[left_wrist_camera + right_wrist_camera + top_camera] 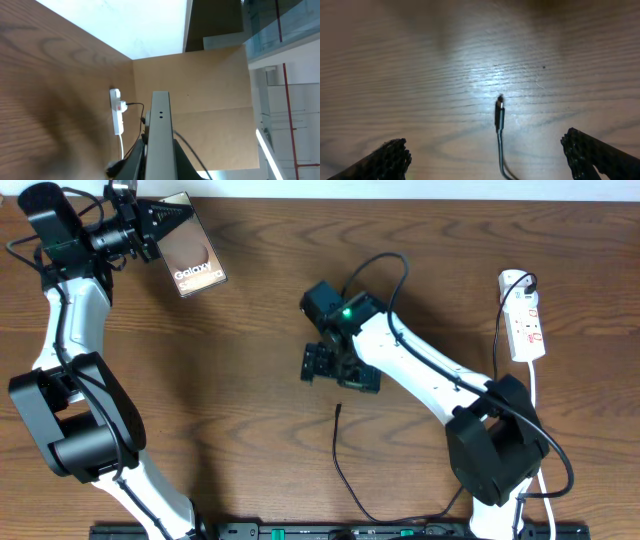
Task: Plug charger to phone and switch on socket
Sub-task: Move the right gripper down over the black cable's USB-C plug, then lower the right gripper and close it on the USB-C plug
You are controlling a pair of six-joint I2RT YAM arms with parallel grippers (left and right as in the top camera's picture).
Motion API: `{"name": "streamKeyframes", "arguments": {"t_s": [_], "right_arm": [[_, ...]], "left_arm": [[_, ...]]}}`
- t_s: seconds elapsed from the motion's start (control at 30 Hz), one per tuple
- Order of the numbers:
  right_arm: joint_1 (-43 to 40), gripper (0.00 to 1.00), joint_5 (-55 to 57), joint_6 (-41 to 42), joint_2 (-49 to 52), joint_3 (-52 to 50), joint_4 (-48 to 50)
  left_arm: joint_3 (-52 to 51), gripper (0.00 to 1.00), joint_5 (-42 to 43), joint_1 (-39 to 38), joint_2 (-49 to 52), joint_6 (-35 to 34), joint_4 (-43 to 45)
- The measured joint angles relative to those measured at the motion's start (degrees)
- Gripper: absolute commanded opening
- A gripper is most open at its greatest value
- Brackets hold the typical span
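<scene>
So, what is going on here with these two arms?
The left hand grips the phone near the far left corner of the table. The right hand is open and hovers over the charger, whose plug tip lies loose on the wood. The socket lies at the right edge; the charger is not yet in the phone.

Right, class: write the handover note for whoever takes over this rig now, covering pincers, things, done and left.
Left pincer: shut on the phone, held at the far left.
Right pincer: open and empty, above the charger tip, which lies on the table.
Socket: far right, no pincer near it.
Done: phone gripped.
Left: grasp the charger tip, plug it into the phone, switch the socket on.
</scene>
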Motion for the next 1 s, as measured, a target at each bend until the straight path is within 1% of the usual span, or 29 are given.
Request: {"name": "streamKeyframes", "arguments": {"t_s": [0.27, 0.47, 0.7, 0.77, 1.0], "right_arm": [[1.29, 0.97, -3.1, 0.17, 0.02, -6.54, 4.9], [4.07, 0.93, -4.02, 1.29, 0.02, -10.67, 8.83], [5.18, 0.83, -4.26, 2.23, 0.02, -11.08, 9.46], [5.25, 0.82, -4.24, 2.71, 0.0, -11.3, 9.94], [5.4, 0.66, -3.96, 3.43, 0.02, -12.28, 11.54]], "left_arm": [[0.0, 0.08, 0.0, 0.0, 0.0, -0.02, 0.0], [0.0, 0.07, 0.0, 0.0, 0.0, 0.0, 0.0], [0.0, 0.07, 0.0, 0.0, 0.0, 0.0, 0.0], [0.0, 0.07, 0.0, 0.0, 0.0, 0.0, 0.0], [0.0, 0.07, 0.0, 0.0, 0.0, 0.0, 0.0]]}}
